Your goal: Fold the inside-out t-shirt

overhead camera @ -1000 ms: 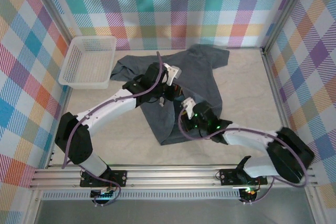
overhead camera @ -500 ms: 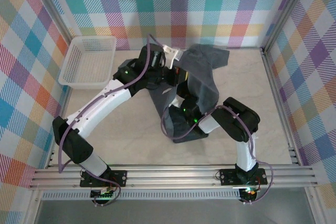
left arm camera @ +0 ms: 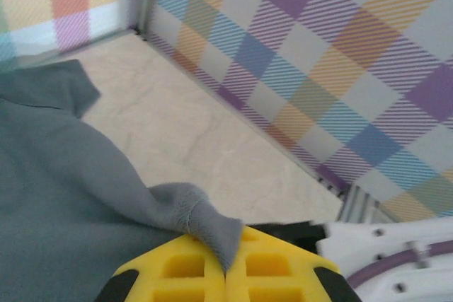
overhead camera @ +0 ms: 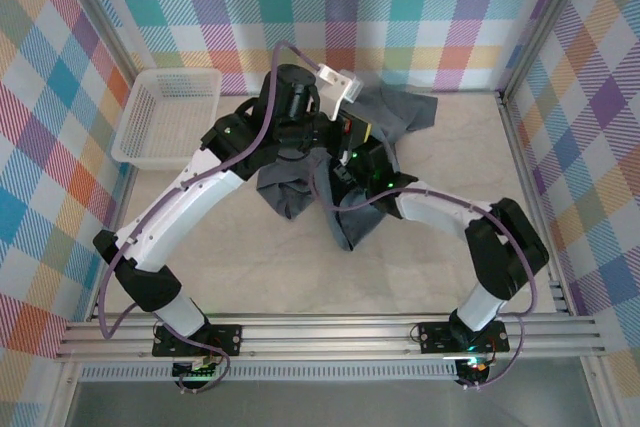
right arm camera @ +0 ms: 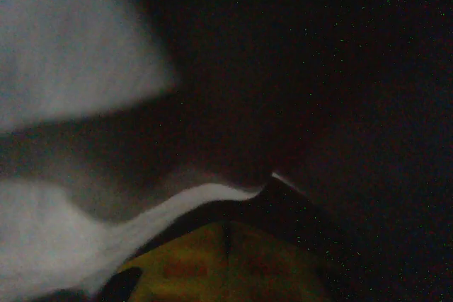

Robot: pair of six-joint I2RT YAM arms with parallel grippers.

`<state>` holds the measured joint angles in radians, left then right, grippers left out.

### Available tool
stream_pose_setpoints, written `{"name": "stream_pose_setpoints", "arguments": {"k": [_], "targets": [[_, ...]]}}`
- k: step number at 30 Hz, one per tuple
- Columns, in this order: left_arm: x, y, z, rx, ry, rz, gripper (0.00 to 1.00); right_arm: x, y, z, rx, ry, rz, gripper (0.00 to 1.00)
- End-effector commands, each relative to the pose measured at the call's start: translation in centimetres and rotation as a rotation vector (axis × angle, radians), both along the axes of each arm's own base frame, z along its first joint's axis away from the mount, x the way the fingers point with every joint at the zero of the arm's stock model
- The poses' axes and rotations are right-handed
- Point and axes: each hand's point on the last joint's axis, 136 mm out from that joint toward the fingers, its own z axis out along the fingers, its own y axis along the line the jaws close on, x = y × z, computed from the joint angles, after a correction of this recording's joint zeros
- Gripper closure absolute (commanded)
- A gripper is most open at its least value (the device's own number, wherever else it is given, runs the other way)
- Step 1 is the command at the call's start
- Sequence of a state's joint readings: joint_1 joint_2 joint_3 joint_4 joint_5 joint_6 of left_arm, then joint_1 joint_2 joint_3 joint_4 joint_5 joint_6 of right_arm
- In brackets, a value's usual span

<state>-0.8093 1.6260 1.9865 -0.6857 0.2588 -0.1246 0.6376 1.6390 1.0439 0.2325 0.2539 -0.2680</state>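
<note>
At mid-surface, towards the back wall: inside-out t-shirt (overhead camera: 292,192), dark slate-grey, hoisted in a bunch between the two arms. Lower folds hung down to the surface (overhead camera: 460,217); one end trailed at the rear by the plaid wall. Well apart from the white lattice basket (overhead camera: 162,160) at the left rear corner.

Left pincer (left arm camera: 228,263): closed, yellow pads clamped on a small rolled tuft of stitched edge, with little cloth inside the bite. Rest of the garment fell away to the left in the left wrist view.

Right pincer (right arm camera: 226,245): closed, pads together, cloth draped over the tips and pressed close to the lens. Judged clamped on a fold, though the dim view left the depth of the bite unclear.

Hazards noted:
- Slip at the left pincer, likely under the weight of the hanging cloth or a sharp pull, given so thin a pinch.
- Contact between the arms, both wrists crowded over the same patch of cloth.
- Creased or crooked lay-down, since the garment hung bunched rather than stretched between the two grips.
- Poor sight for the right wrist, its view smothered by fabric.
- Dragging of the lower folds along the surface, enough to skew any fold line.
</note>
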Motion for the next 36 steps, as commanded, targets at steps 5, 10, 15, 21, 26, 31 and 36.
{"name": "stream_pose_setpoints", "arguments": {"k": [5, 10, 15, 21, 26, 31, 36], "targets": [[-1.7, -0.7, 5.6, -0.138, -0.062, -0.086, 1.00, -1.5, -0.1, -6.1, 0.288, 0.581, -0.078, 1.00], [-1.7, -3.3, 7.4, -0.198, -0.053, -0.155, 1.00, -0.7, 1.8, -8.0, 0.340, 0.701, -0.154, 0.97], [-1.0, -5.2, 8.7, -0.216, -0.061, -0.169, 1.00, 0.4, 3.0, -6.0, 0.429, 0.694, -0.204, 0.89], [-3.9, -7.0, 12.0, -0.300, -0.102, -0.273, 1.00, 2.0, 2.1, -11.4, 0.280, 0.761, -0.336, 0.68], [-7.0, -5.6, 14.3, -0.312, -0.181, -0.304, 1.00, 1.3, 1.9, -13.4, 0.210, 0.842, -0.341, 0.50], [-7.1, -4.5, 13.4, -0.247, -0.232, -0.262, 1.00, 0.6, 1.7, -11.2, 0.230, 0.888, -0.345, 0.41], [-6.9, -5.0, 11.8, -0.202, -0.217, -0.264, 1.00, 1.1, 1.7, -9.4, 0.246, 0.885, -0.371, 0.16]]}}
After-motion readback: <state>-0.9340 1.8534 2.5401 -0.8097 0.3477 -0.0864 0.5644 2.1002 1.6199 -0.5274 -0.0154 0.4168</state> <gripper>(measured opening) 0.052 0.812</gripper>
